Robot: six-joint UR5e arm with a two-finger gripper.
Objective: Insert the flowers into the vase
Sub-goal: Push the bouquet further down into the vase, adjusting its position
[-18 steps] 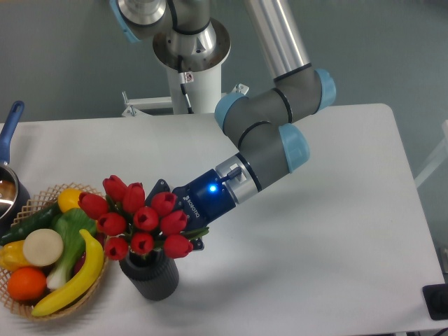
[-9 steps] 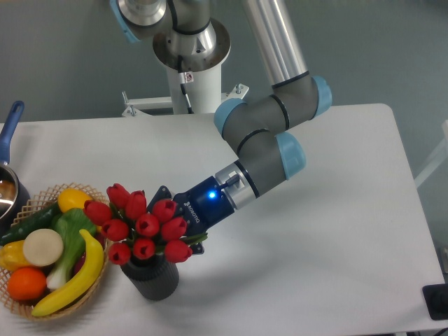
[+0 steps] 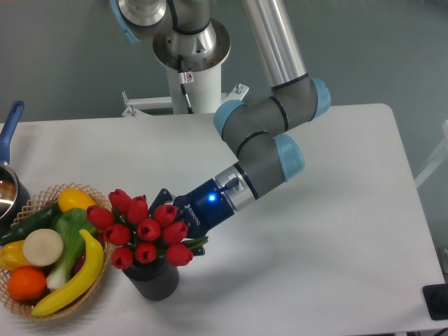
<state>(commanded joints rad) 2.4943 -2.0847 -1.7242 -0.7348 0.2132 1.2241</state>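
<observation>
Nearest to us, at the front left of the white table (image 3: 336,238), we see the vase (image 3: 152,278), a short dark ribbed cylinder standing upright just beside a wicker basket (image 3: 14,297). The basket holds a banana (image 3: 73,276), an orange (image 3: 26,283) and some green vegetables, among other things. The flowers (image 3: 143,227), a bunch of red tulips, sit right over the mouth of the vase and cover it; the blooms spread wider than the vase and lean a little toward the basket. We cannot see how deep the stems go.

Just behind the blooms we find the gripper (image 3: 170,225), its dark body with a blue light angled down toward the bunch. The tulips hide the fingers, so we cannot tell how wide they stand or whether they grip the stems.

Farther back, the arm (image 3: 262,140) rises toward its base at the far edge. At the far left, a pot with a blue handle (image 3: 8,126) sits at the table's edge.
</observation>
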